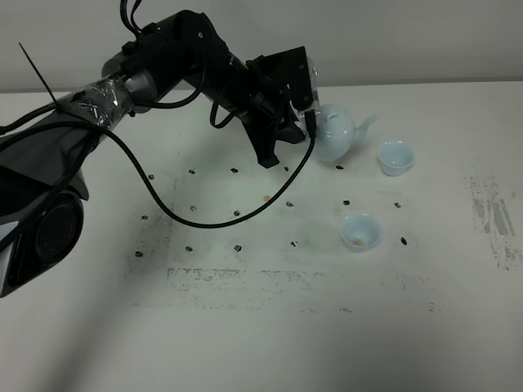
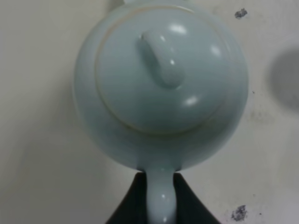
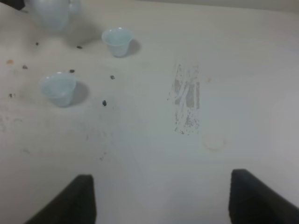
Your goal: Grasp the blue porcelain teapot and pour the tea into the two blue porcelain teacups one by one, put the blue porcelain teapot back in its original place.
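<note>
— Where is the blue porcelain teapot?
— In the air above the table, just beside the far teacup; the left gripper pinches its loop handle.
— And the right gripper?
— Spread wide above the table.

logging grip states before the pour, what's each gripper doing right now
Left gripper: closed on the handle of the blue porcelain teapot.
Right gripper: open, holding nothing.
</note>
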Available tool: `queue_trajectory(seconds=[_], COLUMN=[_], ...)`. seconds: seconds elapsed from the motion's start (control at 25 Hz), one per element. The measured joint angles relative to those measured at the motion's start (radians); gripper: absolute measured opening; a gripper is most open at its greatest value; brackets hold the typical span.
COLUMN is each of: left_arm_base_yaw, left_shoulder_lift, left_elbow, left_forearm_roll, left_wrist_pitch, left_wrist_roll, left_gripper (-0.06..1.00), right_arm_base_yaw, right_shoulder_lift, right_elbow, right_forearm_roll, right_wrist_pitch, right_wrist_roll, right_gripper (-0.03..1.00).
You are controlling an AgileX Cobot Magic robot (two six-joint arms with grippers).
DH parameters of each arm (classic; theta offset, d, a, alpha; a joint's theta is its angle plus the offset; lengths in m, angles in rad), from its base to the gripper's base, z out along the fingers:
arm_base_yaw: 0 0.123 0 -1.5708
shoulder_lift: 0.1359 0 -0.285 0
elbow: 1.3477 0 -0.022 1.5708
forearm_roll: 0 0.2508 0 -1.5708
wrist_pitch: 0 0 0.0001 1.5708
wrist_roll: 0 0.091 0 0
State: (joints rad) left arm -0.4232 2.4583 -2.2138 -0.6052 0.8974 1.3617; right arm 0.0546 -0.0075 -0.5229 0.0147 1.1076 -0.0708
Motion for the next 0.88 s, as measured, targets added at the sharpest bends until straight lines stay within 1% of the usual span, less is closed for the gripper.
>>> queue_trajectory(seconds=[0.12, 0.2, 0.28, 0.32, 0.4, 0.48, 0.6, 0.76, 0.88], left_arm_base_yaw=[-0.005, -0.017, -0.034, -0.045, -0.066, -0.079, -0.080, -0.078, -0.078], left_shoulder_lift=[0.000, 0.000, 0.000, 0.000, 0.000, 0.000, 0.000, 0.000, 0.000], left_elbow=[0.000, 0.000, 0.000, 0.000, 0.000, 0.000, -0.019, -0.041, -0.046], left_forearm_roll=[0.012, 0.031, 0.061, 0.082, 0.131, 0.155, 0.162, 0.167, 0.167], left_wrist_pitch=[-0.056, -0.122, -0.177, -0.188, -0.201, -0.215, -0.218, -0.214, -0.183], left_wrist_roll=[-0.024, -0.044, -0.068, -0.077, -0.084, -0.086, -0.080, -0.010, 0.006], left_gripper=[0.00, 0.00, 0.00, 0.00, 0.00, 0.00, 0.00, 0.00, 0.00], right_arm_base_yaw=[0.000, 0.000, 0.000, 0.000, 0.000, 0.000, 0.000, 0.000, 0.000], right_shoulder_lift=[0.000, 0.000, 0.000, 0.000, 0.000, 0.000, 0.000, 0.000, 0.000], right_elbow=[0.000, 0.000, 0.000, 0.000, 0.000, 0.000, 0.000, 0.000, 0.000], right_forearm_roll=[0.000, 0.000, 0.000, 0.001, 0.001, 0.001, 0.001, 0.001, 0.001], right_wrist_pitch=[0.000, 0.000, 0.000, 0.000, 0.000, 0.000, 0.000, 0.000, 0.000], right_wrist_roll=[0.000, 0.000, 0.000, 0.000, 0.000, 0.000, 0.000, 0.000, 0.000], right_gripper=[0.58, 0.58, 0.58, 0.58, 0.58, 0.58, 0.58, 0.58, 0.58])
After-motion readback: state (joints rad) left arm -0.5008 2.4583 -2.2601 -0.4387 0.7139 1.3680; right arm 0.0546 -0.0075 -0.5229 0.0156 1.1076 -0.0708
